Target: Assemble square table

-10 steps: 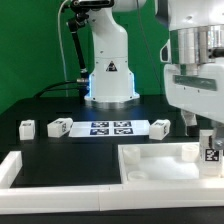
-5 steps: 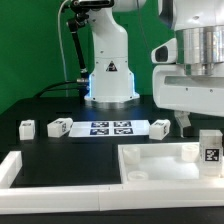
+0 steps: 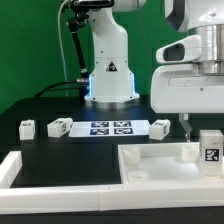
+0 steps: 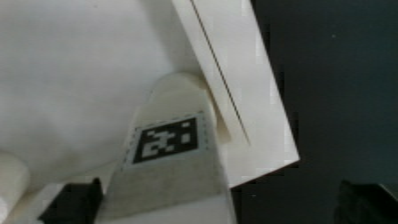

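1 leg block now stands upright by itself on the square panel, against its rim, the jaws having spread wide but not yet lifted away from it, so this leg looks set in place.

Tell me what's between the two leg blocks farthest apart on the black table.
Another leg block and the marker board, in the exterior view.
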{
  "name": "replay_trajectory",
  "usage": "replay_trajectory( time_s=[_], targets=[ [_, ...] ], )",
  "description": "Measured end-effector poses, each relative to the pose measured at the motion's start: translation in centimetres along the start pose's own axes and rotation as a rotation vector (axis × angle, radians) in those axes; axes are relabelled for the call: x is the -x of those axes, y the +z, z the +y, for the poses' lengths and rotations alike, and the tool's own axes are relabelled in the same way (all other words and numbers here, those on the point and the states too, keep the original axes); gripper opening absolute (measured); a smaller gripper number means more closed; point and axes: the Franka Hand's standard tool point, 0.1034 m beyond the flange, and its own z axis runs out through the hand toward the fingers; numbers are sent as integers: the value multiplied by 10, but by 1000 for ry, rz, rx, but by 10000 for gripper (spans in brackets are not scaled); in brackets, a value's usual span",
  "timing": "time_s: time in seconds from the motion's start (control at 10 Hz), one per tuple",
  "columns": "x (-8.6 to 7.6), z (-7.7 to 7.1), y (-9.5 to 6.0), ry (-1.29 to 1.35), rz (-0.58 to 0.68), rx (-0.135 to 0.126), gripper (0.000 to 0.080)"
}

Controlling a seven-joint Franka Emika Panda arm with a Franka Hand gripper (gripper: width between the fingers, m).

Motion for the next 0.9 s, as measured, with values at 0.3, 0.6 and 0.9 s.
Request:
replay_trajectory(
  time_s=[0.3,0.6,0.9],
  targets=[
    [0,0,0,29,0,-1,378],
    [-1,3,0,266,0,2,305],
    [-2,11,2,705,-71,-19,302]
  ],
)
